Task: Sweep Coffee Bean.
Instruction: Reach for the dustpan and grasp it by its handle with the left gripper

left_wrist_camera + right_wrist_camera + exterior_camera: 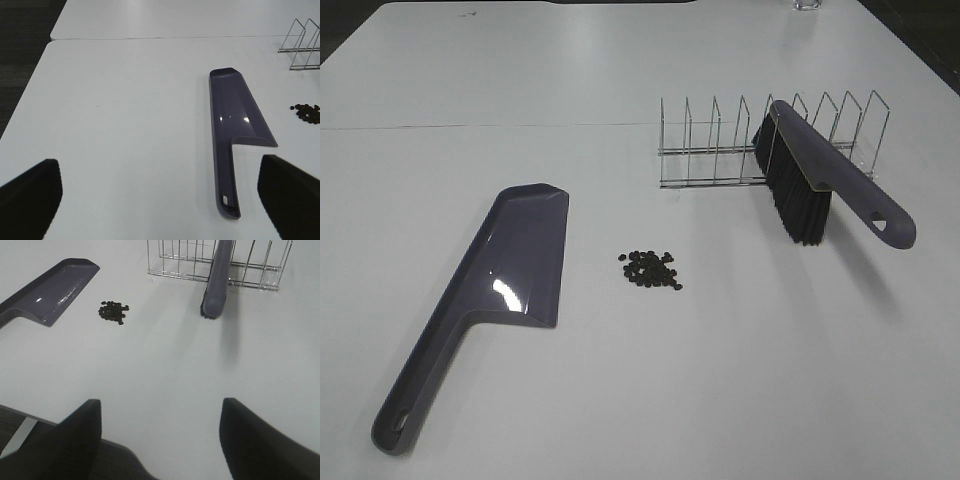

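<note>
A small pile of coffee beans [650, 269] lies on the white table, between a purple dustpan [515, 260] on its left and a purple brush [830, 180] at the back right. The brush leans in a wire rack [720, 150], black bristles down. Neither gripper shows in the high view. In the left wrist view my left gripper [157, 165] is open and empty, hanging back from the dustpan [232, 110], with the beans [307, 112] beyond it. My right gripper [160, 402] is open and empty near the table's front edge, well short of the beans [114, 311] and the brush [217, 280].
A seam [480, 126] between two tabletops runs across the table behind the dustpan. Dark floor [20, 50] lies off the table's left side. The front edge of the table [30, 415] passes just under my right gripper. A glass [807, 5] stands at the far back.
</note>
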`<state>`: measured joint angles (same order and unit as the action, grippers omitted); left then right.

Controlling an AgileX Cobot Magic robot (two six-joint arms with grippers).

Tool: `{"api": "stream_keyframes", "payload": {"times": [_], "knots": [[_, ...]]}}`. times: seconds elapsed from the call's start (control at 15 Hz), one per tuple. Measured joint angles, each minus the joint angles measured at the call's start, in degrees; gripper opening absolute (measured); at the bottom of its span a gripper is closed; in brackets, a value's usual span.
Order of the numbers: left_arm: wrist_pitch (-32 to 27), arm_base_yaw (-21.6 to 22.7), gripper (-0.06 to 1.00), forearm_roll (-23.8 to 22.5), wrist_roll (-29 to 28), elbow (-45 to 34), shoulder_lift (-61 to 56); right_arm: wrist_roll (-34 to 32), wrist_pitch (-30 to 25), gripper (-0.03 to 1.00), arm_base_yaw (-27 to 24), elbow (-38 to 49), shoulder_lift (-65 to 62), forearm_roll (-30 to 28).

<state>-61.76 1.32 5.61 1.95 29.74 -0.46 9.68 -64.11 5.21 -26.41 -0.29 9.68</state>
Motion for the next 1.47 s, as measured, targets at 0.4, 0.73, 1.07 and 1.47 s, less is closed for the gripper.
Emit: {"api": "stream_keyframes", "payload": {"times": [0.4, 0.73, 1.07, 1.47], "knots": [[0.0, 0.0, 0.99, 0.0, -0.06, 0.0, 0.0, 0.0, 0.0, 0.6, 0.0, 0.0, 0.0, 0.0], [0.0, 0.0, 0.99, 0.0, -0.06, 0.0, 0.0, 0.0, 0.06, 0.6, 0.0, 0.0, 0.0, 0.0], [0.0, 0.0, 0.99, 0.0, -0.06, 0.0, 0.0, 0.0, 0.06, 0.6, 0.0, 0.0, 0.0, 0.0], [0.0, 0.0, 0.99, 0.0, -0.11, 0.0, 0.0, 0.0, 0.06, 0.6, 0.0, 0.0, 0.0, 0.0]]}}
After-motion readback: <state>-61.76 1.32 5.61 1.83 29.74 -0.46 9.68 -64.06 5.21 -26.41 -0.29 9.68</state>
